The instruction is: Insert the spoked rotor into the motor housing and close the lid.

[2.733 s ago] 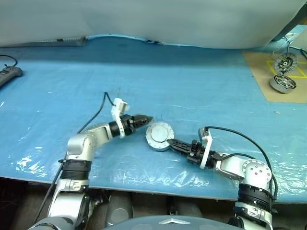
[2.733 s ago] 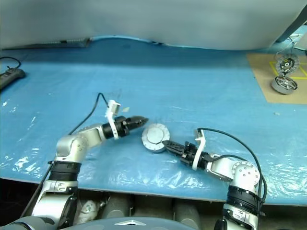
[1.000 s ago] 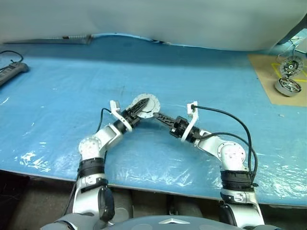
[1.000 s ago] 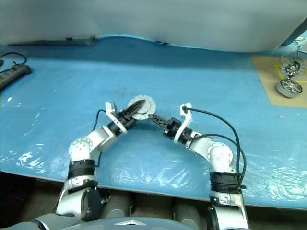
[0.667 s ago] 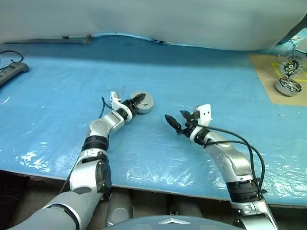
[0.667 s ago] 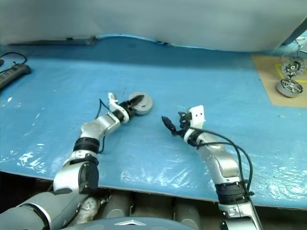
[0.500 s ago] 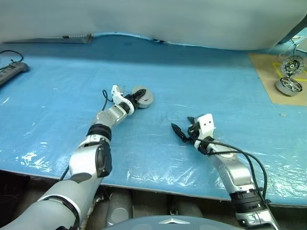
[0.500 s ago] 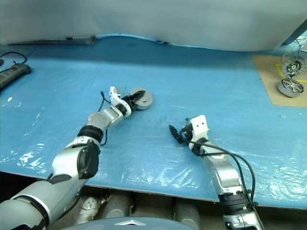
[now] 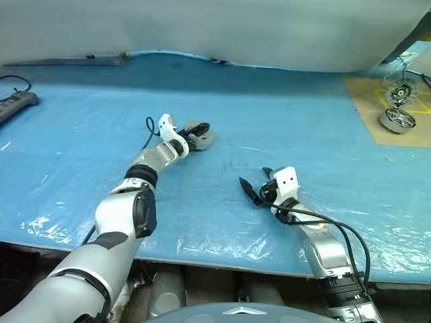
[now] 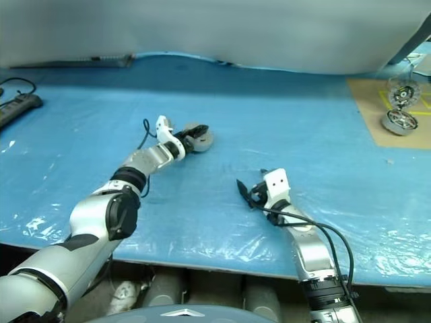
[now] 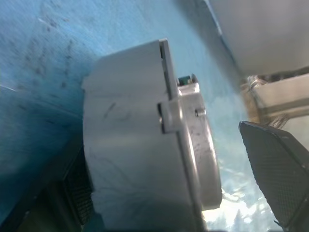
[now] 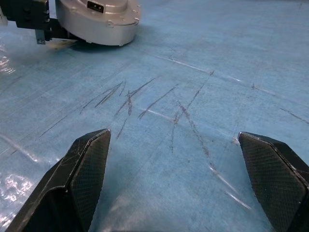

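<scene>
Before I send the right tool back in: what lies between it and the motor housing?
Only bare blue table cover, marked with scratches, lies between the right tool and the motor housing; the right wrist view shows it.

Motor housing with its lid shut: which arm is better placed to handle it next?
Probably the left. Its gripper sits open right at the motor housing, fingers either side. The right gripper is open over bare blue table, well short of it.

Matt, scuffed silver metal motor housing on scratched blue mat under wrinkled glossy film; textured black fingers.
</scene>
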